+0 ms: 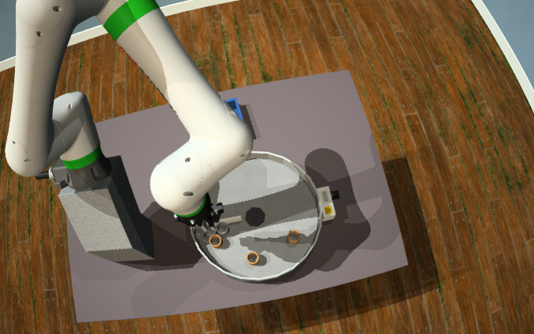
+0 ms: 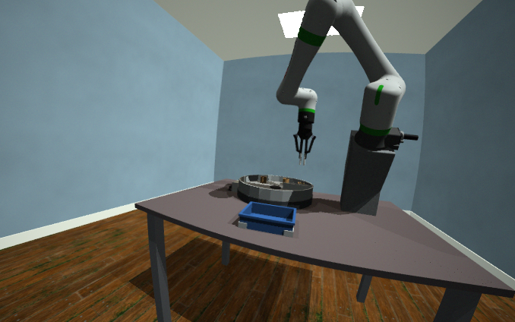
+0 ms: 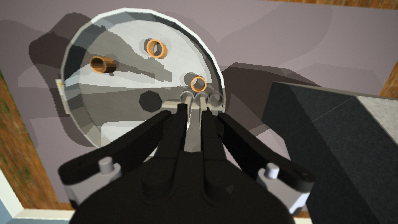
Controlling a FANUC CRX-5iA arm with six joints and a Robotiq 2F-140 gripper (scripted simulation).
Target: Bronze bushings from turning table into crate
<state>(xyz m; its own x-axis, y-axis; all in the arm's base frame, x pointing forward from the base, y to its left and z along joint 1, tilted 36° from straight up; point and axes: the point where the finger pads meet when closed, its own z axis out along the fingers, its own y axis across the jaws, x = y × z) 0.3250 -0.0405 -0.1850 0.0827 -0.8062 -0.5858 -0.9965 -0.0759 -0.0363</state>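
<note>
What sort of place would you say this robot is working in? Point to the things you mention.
Probably a small sorting or parts-handling cell set up in a plain room: a turning table (image 1: 261, 278) (image 2: 276, 194) (image 3: 70, 47) carrying metal rings, a blue crate (image 1: 239, 108) (image 2: 267, 223), and a robot arm (image 1: 202, 107) (image 2: 305, 60) on a pedestal (image 1: 94, 224) (image 2: 361, 191) (image 3: 320, 130).
</note>
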